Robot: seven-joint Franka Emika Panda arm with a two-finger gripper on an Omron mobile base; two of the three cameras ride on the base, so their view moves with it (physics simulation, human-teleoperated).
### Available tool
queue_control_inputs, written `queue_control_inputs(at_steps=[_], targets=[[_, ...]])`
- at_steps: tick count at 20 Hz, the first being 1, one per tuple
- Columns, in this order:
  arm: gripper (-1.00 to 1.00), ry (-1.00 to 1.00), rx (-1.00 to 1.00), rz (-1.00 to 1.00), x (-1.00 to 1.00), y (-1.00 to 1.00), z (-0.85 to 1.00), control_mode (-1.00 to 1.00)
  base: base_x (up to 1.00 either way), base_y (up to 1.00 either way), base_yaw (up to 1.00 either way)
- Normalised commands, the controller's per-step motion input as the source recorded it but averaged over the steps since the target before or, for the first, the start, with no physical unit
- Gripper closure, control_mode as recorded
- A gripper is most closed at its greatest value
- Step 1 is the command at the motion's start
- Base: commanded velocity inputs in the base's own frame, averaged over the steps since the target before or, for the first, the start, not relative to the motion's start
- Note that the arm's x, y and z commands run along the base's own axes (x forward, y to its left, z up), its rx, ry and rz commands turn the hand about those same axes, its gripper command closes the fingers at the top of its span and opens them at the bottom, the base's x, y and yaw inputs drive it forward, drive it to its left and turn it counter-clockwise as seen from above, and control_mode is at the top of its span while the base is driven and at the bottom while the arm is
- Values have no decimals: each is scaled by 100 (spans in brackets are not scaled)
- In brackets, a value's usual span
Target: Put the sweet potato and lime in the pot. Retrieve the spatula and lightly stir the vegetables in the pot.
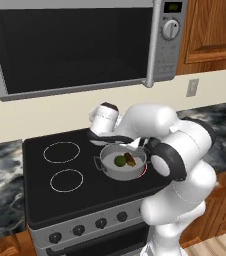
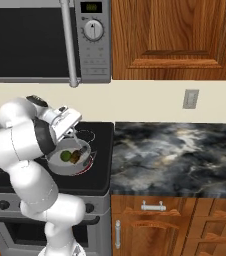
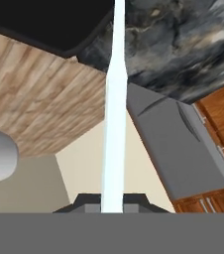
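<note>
White robot arm (image 1: 177,165) fills the foreground, its gripper (image 3: 113,203) clamped on a pale spatula (image 3: 115,114); beside its elbow the pot (image 1: 121,162) already holds sweet potato (image 1: 130,159) and lime (image 1: 119,161), so stirring remains.

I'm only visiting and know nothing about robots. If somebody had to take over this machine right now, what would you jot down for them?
End effector: shut on the spatula, a long pale blade running straight out from between the fingers in the hand view.
Pot: on the front right burner of the stove.
Lime and sweet potato: both in the pot, side by side.
Done: both vegetables are in and the spatula is in hand.
Left: lightly stir them. Whether stirring has begun, I cannot tell. The hand is beside the pot, at its far rim.
</note>
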Motion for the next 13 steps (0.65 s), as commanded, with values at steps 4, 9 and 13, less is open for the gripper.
queue_control_inputs(at_steps=[4,9,13], targets=[[100,0,0,0,-22,3,64,-100,0,0,0],[100,0,0,4,-40,0,85,-100,0,0,0],[100,0,-2,3,-9,-1,43,-100,0,0,0]])
